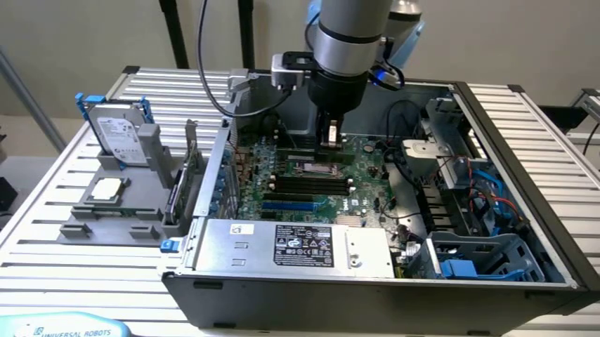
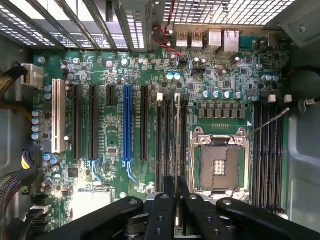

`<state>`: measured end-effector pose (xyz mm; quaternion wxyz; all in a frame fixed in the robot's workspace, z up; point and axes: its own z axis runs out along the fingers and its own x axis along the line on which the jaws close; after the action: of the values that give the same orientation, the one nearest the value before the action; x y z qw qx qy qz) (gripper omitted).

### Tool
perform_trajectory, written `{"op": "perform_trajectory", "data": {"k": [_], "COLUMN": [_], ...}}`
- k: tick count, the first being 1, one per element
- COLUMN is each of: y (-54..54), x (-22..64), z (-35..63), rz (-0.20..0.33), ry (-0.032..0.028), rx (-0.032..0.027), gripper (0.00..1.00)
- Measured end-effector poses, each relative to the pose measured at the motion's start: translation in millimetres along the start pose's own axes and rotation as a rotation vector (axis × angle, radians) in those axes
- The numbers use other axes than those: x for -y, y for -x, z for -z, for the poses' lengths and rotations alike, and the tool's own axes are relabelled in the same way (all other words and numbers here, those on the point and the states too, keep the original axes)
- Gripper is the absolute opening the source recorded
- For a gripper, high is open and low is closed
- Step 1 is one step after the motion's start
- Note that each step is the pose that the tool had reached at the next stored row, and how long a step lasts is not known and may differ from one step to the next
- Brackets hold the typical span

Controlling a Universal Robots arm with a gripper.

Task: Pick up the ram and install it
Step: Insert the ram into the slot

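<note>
Since a memory stick has to meet its slot edge-first, the gripper point(image 2: 176, 181) is holding the ram point(image 2: 177, 131) on edge, with the fingers point(image 2: 169, 200) pinching it from either flat side so that its long lower edge is facing the motherboard point(image 2: 110, 135). In the wrist view the ram is showing as little more than a thin pale line. It is running parallel to the black memory slots point(image 2: 161, 140), lying in among them and just beside the open CPU socket point(image 2: 220, 162), which suggests it is being lined up with one particular slot. Seen edge-on like this, its flat faces are hidden, so its colour and chips are not showing. Whether it is already sitting in the slot or hanging just above it I cannot tell. In the exterior view the arm is hanging straight down at the upper middle of the frame, with the gripper point(image 1: 329, 137) inside the open case point(image 1: 375, 295) and over the board's far part. At the left of that frame a hard drive point(image 1: 120, 130) in a blue frame is standing in a grey holder on the worktop point(image 1: 38, 232) — well apart from the work in the case.
</note>
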<state>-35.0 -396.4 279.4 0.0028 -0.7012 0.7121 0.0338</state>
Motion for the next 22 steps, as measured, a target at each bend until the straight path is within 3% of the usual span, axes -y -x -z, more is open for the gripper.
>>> {"op": "perform_trajectory", "data": {"k": [10, 22], "y": [-1.9, -8.9], "x": [1.4, 2.1], "z": [-17.8, -31.7], "rz": [0.009, 0.018], "ry": [0.0005, 0.0008], "rx": [-0.0015, -0.0155], "gripper": [0.13, 0.13]}}
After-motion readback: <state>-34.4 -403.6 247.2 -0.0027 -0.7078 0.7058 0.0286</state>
